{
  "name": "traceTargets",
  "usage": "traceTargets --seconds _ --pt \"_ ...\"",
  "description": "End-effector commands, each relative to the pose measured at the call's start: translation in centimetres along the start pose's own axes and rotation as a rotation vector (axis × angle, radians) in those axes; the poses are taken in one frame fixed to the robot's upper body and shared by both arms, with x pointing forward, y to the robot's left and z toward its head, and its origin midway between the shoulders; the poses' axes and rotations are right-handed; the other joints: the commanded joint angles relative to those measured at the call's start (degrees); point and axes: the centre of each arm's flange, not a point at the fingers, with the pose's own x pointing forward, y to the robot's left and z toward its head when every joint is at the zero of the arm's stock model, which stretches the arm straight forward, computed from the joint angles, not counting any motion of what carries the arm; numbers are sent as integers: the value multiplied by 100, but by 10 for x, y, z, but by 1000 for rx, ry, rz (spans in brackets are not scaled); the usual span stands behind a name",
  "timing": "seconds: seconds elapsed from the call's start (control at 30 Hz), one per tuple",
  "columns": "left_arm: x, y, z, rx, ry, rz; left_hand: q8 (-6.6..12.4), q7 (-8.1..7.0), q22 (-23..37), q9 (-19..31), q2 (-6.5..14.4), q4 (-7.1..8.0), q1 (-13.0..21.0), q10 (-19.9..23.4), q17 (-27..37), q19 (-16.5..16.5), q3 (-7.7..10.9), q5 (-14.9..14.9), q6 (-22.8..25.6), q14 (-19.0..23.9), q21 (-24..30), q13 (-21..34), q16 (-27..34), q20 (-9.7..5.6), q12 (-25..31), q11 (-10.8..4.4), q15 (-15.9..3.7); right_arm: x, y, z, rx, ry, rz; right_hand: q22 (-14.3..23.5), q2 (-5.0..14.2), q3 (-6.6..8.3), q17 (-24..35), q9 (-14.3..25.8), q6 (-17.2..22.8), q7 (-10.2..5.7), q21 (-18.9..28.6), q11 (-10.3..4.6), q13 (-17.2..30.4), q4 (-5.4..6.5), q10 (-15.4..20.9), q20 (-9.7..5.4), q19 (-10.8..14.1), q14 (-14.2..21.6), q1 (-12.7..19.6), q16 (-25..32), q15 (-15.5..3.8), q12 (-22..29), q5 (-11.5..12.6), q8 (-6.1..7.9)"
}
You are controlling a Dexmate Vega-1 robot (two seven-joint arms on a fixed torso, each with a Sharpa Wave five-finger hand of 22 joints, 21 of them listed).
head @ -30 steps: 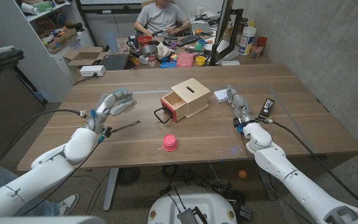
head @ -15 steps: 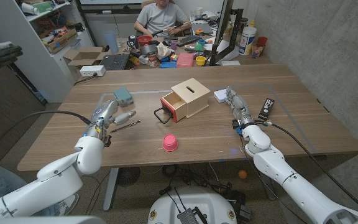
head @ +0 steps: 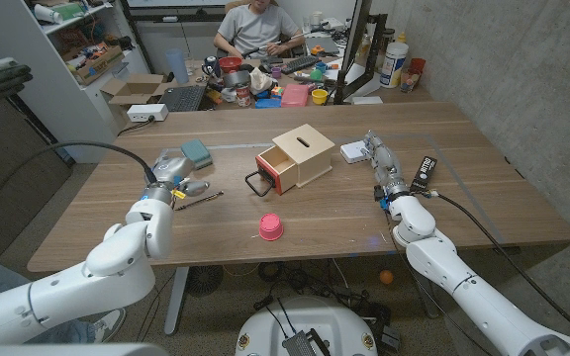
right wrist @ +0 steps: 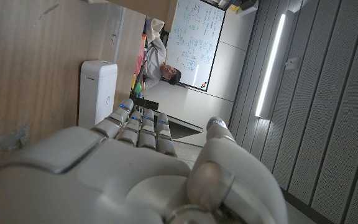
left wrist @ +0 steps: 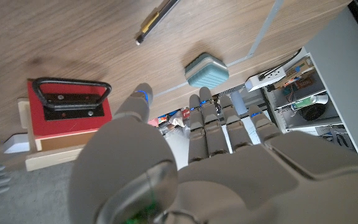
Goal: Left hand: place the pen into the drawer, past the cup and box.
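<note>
Pen (head: 199, 199) lies on the wooden table (head: 483, 188), toward the left edge and roughly midway between front and back, running obliquely; its yellow-and-dark end shows in the left wrist view (left wrist: 156, 17). Left hand (head: 173, 179) is just beside the pen's near end, on its left, fingers extended and apart, holding nothing; the wrist view shows the fingers (left wrist: 207, 127) straight and spread, with nothing in the hand. Whether a fingertip touches the pen cannot be told.

Drawer (head: 274, 171) is pulled out of a tan wooden box (head: 304, 151) near the table's centre; its front is red with a black loop handle (head: 257, 182), seen also in the left wrist view (left wrist: 71, 98). Pink cup (head: 270, 226) stands upside down near the front edge, in front of the drawer. Teal box (head: 196, 151) sits behind the left hand, toward the back-left.

Right hand (head: 383, 161) stands toward the right edge, fingers straight and close together, gripping nothing. White device (head: 353, 150) lies just beside it.
</note>
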Motion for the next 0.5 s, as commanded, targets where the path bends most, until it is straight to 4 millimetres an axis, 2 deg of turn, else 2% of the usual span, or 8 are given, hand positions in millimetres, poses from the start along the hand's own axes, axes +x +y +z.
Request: traceTargets --seconds 0.03,0.27,0.5 --pt "10 0 2 119 116 -62 -98 89 12 11 -21 -19 87 -103 11 -158 -34 -32 -144 -114 -28 2 -33 23 -91 70 54 -1 -2 5 21 -28 -4 10 -34 -31 15 16 35 -24 -27 19 17 23 54 -5 -12 -2 -63 49 19 42 18 49" --pt "1 -17 11 141 114 5 -128 93 10 14 6 -94 262 -81 6 -167 1 -32 -136 -74 -5 -1 -2 17 -114 70 11 0 1 6 28 -36 3 11 -48 -46 12 17 40 -37 -44 20 18 23 60 4 -18 7 -76 51 18 45 21 50" --pt "-3 -31 7 127 131 27 -141 75 15 20 -17 -149 417 21 0 -104 -3 -46 -59 17 43 1 36 25 -110 81 0 -1 2 5 26 -32 6 12 -58 -57 9 18 54 -41 -59 20 19 21 64 20 -23 12 -83 50 20 47 24 54"
